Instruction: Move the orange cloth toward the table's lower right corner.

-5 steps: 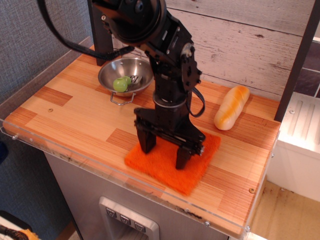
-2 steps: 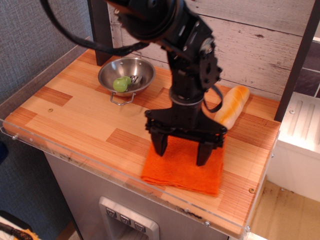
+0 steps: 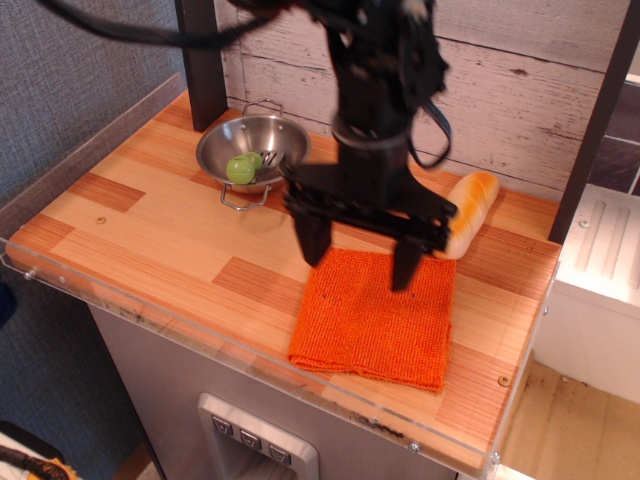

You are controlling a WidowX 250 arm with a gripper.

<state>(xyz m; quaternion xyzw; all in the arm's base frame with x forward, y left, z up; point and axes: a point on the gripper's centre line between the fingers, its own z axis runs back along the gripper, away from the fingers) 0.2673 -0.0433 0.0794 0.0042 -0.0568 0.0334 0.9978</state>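
Bright orange coarse-woven square cloth (image 3: 375,320) below the black metal gripper (image 3: 361,255). Light and reddish-brown striped wooden table (image 3: 170,235) all around. Shiny silver steel bowl (image 3: 252,148) to its left, holding a round green fruit (image 3: 241,168). Orange-tan and cream bread roll (image 3: 468,205) to its right.

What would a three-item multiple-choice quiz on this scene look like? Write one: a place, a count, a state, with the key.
1. Where does the orange cloth lie?
A. near the table's lower right corner
B. inside the bowl
C. at the far left edge

2. How many green fruits are in the bowl?
A. none
B. one
C. three

3. What state is the pincer in?
A. shut on the cloth
B. shut on the bread roll
C. open, raised above the cloth

Key: 1 A, it lies flat by that corner; 2 B, a single green one shows; 3 C, fingers spread apart with nothing between them.
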